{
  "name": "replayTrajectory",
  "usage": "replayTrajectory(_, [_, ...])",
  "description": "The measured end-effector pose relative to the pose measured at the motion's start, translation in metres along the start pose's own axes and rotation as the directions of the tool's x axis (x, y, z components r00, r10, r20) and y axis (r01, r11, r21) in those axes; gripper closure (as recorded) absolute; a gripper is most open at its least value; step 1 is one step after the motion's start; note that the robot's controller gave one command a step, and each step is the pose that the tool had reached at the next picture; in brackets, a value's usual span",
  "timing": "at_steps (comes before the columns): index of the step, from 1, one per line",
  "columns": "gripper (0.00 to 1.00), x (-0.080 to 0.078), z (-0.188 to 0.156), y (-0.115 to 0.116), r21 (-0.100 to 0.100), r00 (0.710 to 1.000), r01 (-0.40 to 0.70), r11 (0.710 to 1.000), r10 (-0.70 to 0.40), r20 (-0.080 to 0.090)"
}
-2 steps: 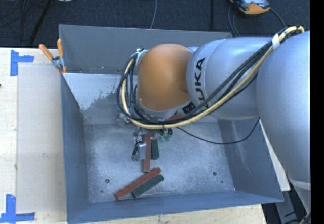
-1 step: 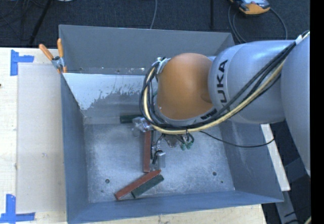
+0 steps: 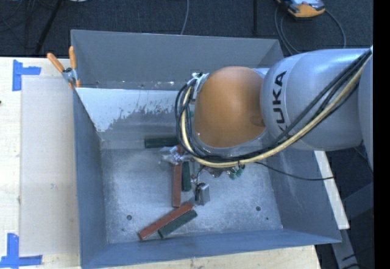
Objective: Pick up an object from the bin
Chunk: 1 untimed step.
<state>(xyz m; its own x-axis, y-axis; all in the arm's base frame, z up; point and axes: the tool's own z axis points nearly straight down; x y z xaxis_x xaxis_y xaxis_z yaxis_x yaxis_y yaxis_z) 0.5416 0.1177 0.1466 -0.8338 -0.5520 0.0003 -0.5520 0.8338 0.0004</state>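
My gripper [image 3: 196,188] hangs below the orange-covered wrist, low over the middle of the bin floor. Right beside it on the left lies a narrow brown stick [image 3: 177,185], running roughly from back to front, close against the gripper. Behind it, near the back wall, a short dark green bar [image 3: 159,142] lies flat, partly hidden by the wrist. In front and to the left, a long reddish-brown bar [image 3: 159,224] rests at a slant with a dark green bar [image 3: 179,223] lying alongside it.
The arm and its cables reach in from the right and cover the back right part of the bin. The bin's sloped walls rise on all sides.
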Motion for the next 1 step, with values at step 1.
replayTrajectory(1, [0.0,-0.0221,0.0706,-0.0368,0.004,0.971,0.24,0.971,-0.24,0.005])
